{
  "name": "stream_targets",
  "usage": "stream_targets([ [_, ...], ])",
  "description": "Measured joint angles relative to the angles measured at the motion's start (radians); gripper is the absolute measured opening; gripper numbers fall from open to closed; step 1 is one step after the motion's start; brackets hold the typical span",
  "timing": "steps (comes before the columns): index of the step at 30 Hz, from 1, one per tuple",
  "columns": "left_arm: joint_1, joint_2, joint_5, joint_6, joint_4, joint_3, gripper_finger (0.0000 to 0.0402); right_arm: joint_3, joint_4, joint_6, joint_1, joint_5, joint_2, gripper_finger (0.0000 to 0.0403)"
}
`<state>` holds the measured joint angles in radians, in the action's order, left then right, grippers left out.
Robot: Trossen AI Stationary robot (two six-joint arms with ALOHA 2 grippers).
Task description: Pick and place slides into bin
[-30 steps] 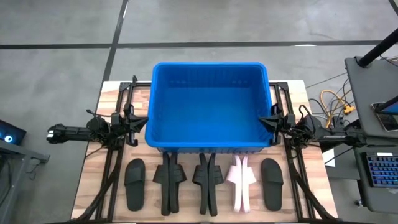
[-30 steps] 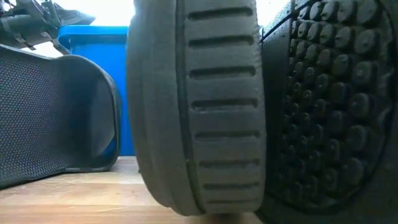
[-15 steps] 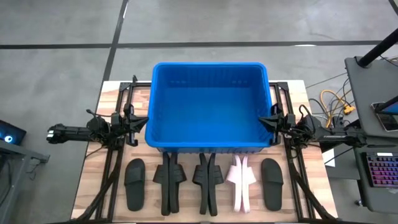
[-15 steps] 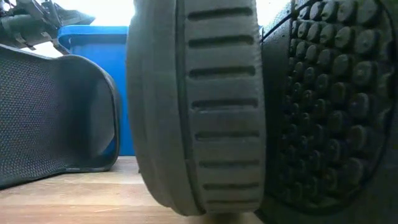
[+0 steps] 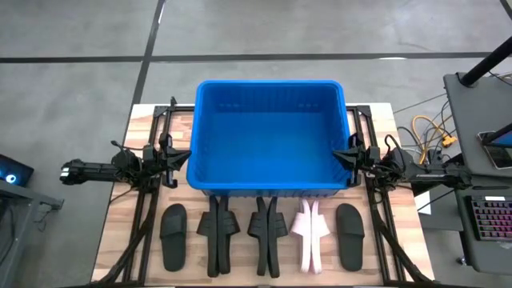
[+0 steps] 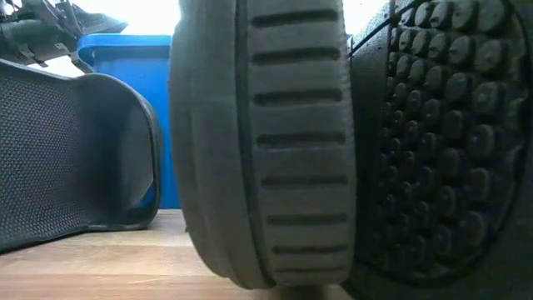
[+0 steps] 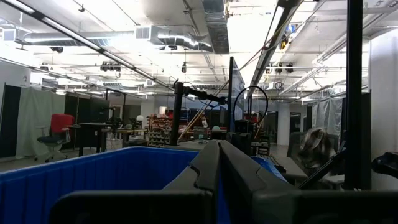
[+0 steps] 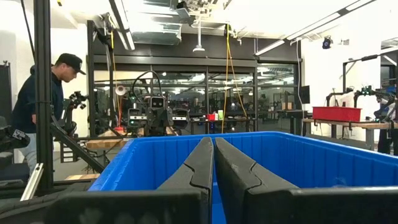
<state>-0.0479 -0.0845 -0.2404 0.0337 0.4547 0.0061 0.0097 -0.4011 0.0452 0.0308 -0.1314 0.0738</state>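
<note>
1. The slides (image 5: 262, 234) are lying in a row along the bench's (image 5: 116, 252) front edge (six black, two pale pink), long axes pointing front to back.
2. The bin (image 5: 270, 134) is sitting behind them, long axis left to right.
3. I am holding my left gripper (image 5: 177, 157) at its left wall, fingers pressed together, gripping nothing.
4. My right gripper (image 5: 346, 155) is mirroring it at the right wall, likewise closed.

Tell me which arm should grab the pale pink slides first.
Right. The pale pink foam slides lie right of centre, nearer the shut right gripper parked beside the large blue plastic bin than the left gripper.
</note>
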Motion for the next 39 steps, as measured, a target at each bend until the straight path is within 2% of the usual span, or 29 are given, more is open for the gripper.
stream_targets([
  [6, 0.0, 0.0, -0.005, 0.0, 0.003, 0.0, 0.0, 0.0, -0.019, 0.002, 0.0, 0.0, 0.0, 0.0009],
  [8, 0.001, 0.001, -0.076, 0.0, 0.026, 0.0, 0.0, 0.0, -0.058, -0.034, 0.0, 0.0, 0.0, 0.0009],
  [10, 0.002, 0.002, -0.109, -0.001, 0.043, 0.0, 0.0, 0.0, -0.114, -0.112, 0.0, 0.0, 0.0, 0.0009],
  [16, 0.002, 0.0, -0.108, 0.0, 0.039, 0.0, 0.0, 0.0, -0.282, -0.444, 0.0, 0.0, 0.0, 0.0009],
  [21, 0.002, 0.0, -0.106, -0.001, 0.065, 0.0, 0.0, 0.0, -0.324, -0.455, 0.0, -0.063, 0.0, 0.0009],
  [25, 0.001, 0.001, -0.048, -0.073, 0.114, 0.0, 0.0, 0.0, -0.344, -0.521, 0.0, -0.077, 0.0, 0.0009],
  [33, 0.001, 0.0, -0.035, -0.108, 0.233, 0.0, 0.0, 0.002, -0.368, -0.597, 0.0, -0.071, 0.0, 0.0009],
  [37, 0.001, 0.0, -0.035, -0.109, 0.355, 0.0, 0.0002, 0.085, -0.357, -0.646, 0.0, -0.075, 0.015, 0.001],
  [39, 0.001, 0.0, -0.032, -0.109, 0.408, 0.0, 0.0013, 0.156, -0.315, -0.612, 0.0, -0.023, 0.045, 0.0017],
])
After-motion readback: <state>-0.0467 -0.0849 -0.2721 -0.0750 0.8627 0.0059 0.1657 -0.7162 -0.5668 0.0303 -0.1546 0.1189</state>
